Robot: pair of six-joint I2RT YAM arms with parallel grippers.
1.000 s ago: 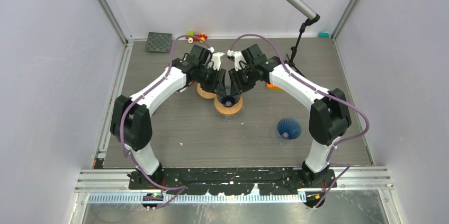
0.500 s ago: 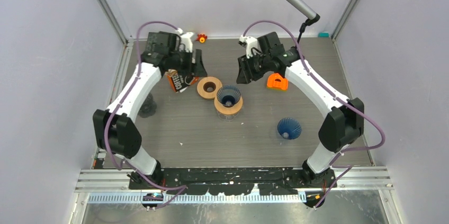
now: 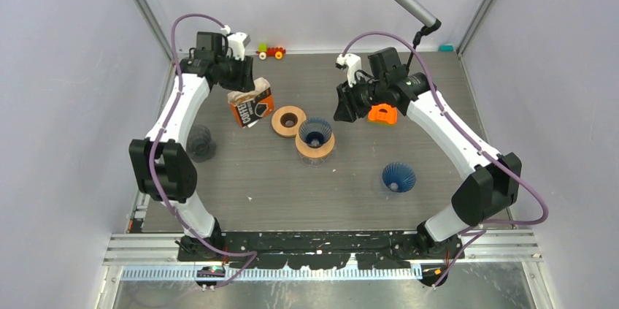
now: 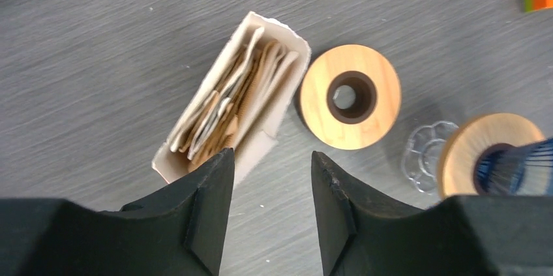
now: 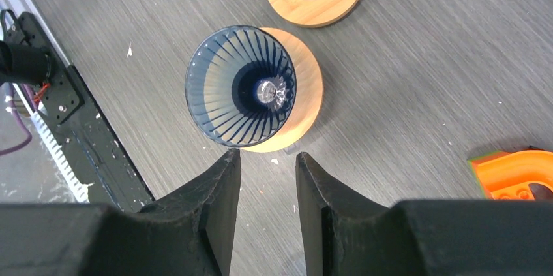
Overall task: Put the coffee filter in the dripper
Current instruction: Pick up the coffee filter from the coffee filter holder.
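Two grippers up over the surface [image 3: 292, 192], both open, both with nothing in them. Left gripper [image 4: 270, 158]: black fingers [image 4: 207, 191] about half open, only a bare gap between. Just ahead of its tips, a bit to the left, an open box [image 4: 261, 139] lying on the surface, with brown coffee filters [image 4: 235, 96] packed inside. Just beside the box on the right, a wooden ring [image 4: 375, 103] lying flat. Farther right, at the edge of that view, the blue dripper [image 4: 515, 165] on its round wooden base [image 4: 466, 152]. Right gripper [image 5: 266, 158]: fingers [image 5: 218, 198] a small way apart, nothing held. Straight ahead of its tips, the same dripper seen from above, standing on the wooden base, with only its dark ribs and a shiny middle showing inside. Past the dripper, farther from the gripper, the wooden ring again. Off to the right of this gripper, part of an orange block [image 5: 515, 171] on the surface. From the top view, box, ring and dripper all between the two grippers.
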